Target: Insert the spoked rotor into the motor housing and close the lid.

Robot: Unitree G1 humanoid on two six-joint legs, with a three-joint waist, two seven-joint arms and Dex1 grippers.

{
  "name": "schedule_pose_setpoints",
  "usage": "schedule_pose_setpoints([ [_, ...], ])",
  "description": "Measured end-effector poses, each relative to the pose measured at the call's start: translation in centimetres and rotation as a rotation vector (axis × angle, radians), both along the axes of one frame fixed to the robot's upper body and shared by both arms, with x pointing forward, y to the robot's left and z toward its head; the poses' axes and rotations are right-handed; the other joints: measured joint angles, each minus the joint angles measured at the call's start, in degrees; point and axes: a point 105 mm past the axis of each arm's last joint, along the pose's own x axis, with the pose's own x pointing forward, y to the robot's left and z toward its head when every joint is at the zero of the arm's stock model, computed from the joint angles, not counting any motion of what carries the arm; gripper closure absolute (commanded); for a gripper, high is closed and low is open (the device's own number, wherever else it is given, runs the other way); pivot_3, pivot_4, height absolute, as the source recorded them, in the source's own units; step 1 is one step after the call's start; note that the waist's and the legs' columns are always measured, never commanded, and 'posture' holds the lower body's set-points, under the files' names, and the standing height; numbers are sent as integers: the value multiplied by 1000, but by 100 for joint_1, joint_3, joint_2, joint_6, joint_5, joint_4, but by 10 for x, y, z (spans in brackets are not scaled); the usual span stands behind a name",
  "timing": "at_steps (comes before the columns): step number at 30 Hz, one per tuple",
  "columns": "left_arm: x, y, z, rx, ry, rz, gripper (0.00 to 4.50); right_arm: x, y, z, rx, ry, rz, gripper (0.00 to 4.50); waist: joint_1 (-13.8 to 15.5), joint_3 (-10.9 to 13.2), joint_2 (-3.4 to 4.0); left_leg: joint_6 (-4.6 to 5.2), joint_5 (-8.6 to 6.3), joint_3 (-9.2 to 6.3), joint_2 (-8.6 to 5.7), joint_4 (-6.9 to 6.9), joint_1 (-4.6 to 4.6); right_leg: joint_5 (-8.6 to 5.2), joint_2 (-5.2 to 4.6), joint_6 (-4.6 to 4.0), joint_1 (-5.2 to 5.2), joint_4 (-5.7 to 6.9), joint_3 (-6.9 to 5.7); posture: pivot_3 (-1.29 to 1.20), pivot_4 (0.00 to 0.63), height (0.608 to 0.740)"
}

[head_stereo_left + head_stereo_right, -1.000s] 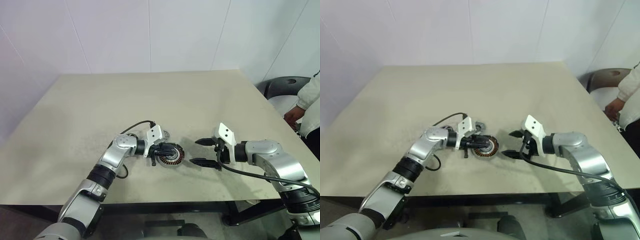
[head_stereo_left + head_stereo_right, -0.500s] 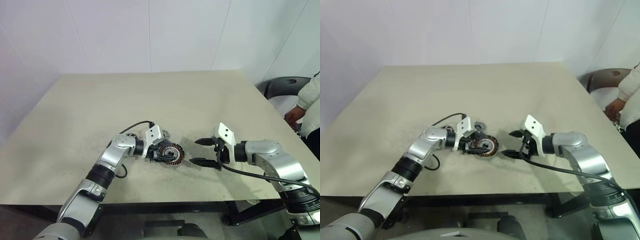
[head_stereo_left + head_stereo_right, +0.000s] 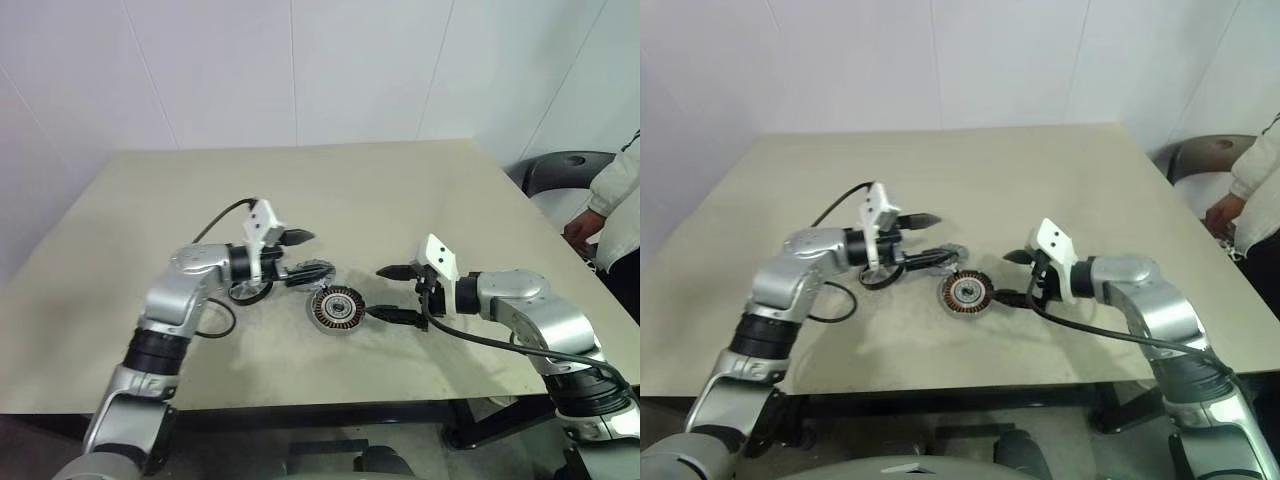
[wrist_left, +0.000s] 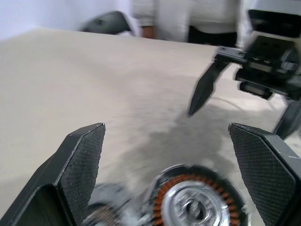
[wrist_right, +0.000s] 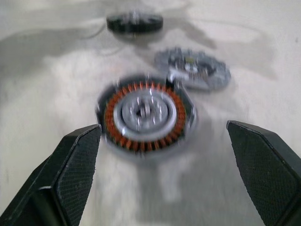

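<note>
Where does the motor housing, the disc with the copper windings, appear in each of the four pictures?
Left eye view: the motor housing lies on the table, between the two grippers.
Right eye view: same place.
Left wrist view: low, between the open fingers.
Right wrist view: central, between the open fingers.
Shared landmark: the grey lid, just beside the housing.

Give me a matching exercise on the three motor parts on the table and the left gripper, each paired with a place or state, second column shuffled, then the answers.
Column one:
1. motor housing
2. lid
3. spoked rotor
4. left gripper

Column two:
A. grey holed disc lying on the table just beside the copper windings
B. black wheel lying apart from the other two parts
C. open, lifted off the table, holding nothing
D. copper-ringed disc lying flat in front of the right gripper's open fingers

Pairs: 1-D, 2-A, 3-B, 4-C
</note>
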Motion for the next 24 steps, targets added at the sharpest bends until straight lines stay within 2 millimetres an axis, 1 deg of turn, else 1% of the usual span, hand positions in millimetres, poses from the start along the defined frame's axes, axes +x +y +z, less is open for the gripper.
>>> schedule_pose_setpoints([
  [2, -1, 24, -10, 4, 53, 82, 0, 1, 11, 0, 19, 9, 16, 1255, 28, 1, -2, 1, 0, -4, 1, 2, -5, 0, -1, 0, -6, 3, -1, 0, 0, 740],
  [4, -6, 40, -16, 5, 78, 136, 0, 0, 22, -2, 19, 26, 46, 1965, 80, 1, -4, 0, 0, -7, -1, 5, -8, 0, -9, 0, -25, 2, -4, 0, 0, 740],
  [5, -10, 46, -20, 12, 86, 151, 0, -1, 27, -2, 17, 28, 63, 2232, 96, 1, -4, -1, 0, -8, -4, 5, -10, 0, -12, 0, -25, -1, -4, 0, 0, 740],
  [8, -24, 59, -35, 31, 114, 180, 0, -2, 32, -8, -16, 42, 90, 3281, 88, 1, -5, -7, 4, -5, -5, 5, -13, 0, -14, 0, -27, -5, -2, 0, 0, 740],
  [10, -32, 61, -41, 22, 130, 186, 0, -2, 33, -15, -44, 62, 96, 3899, 80, 1, -5, -6, 3, -5, -3, 4, -16, 0, -13, -1, -32, -3, -2, 0, 0, 740],
  [11, -35, 61, -43, 21, 134, 187, 0, -2, 33, -19, -55, 73, 100, 4279, 81, 1, -4, -1, 0, -5, -2, 3, -16, 1, -11, -1, -35, -1, -2, 0, 0, 740],
  [12, -37, 62, -44, 22, 133, 193, 0, -2, 34, -22, -66, 83, 106, 4472, 76, 1, -4, 12, -7, -5, -2, 2, -15, 1, -10, -2, -36, 2, -2, 0, 0, 740],
  [19, -43, 66, -45, 15, 116, 235, 0, 6, 34, -37, -114, 91, 96, 4472, 70, 1, -4, 13, -8, -4, -3, 2, -10, 4, -6, -6, -36, 9, -2, 0, 0, 740],
  [24, -43, 66, -44, 2, 111, 255, 0, 15, 37, -42, -106, 82, 66, 4472, 66, 1, -4, 13, -7, -3, -5, 2, -12, 4, -6, -7, -39, 10, -1, 0, 0, 740],
])
